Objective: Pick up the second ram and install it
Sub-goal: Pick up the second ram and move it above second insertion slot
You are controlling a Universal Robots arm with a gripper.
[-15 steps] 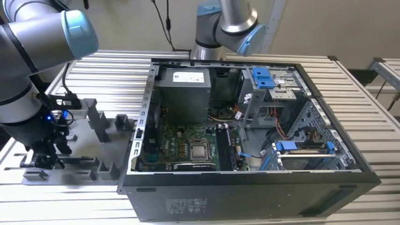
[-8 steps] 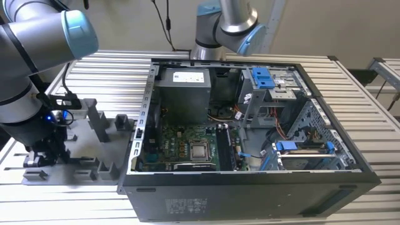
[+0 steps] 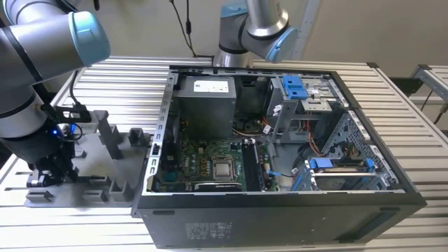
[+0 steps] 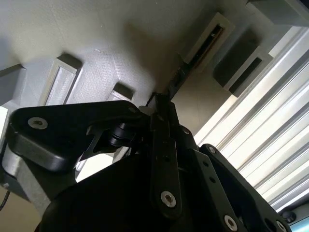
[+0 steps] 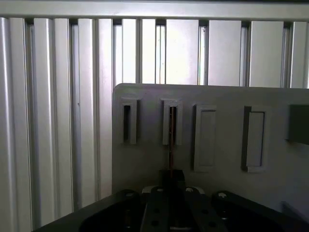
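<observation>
The second ram (image 5: 171,145) shows edge-on as a thin dark strip in both wrist views. It runs from a narrow slot of the grey holder tray (image 5: 222,96) back to my gripper (image 5: 171,173). In the second wrist view the black fingers (image 4: 164,145) stand pressed together on the ram (image 4: 179,76), whose far end sits at the slot. In the exterior view my gripper (image 3: 43,178) hangs low over the holder tray (image 3: 105,157) at the exterior view's left, beside the open computer case (image 3: 280,220).
Inside the case the green motherboard (image 3: 203,157) lies flat, with long dark memory slots (image 3: 251,165) right of the processor socket. A second arm (image 3: 252,26) stands behind the case. The ribbed metal table (image 3: 119,79) carries everything.
</observation>
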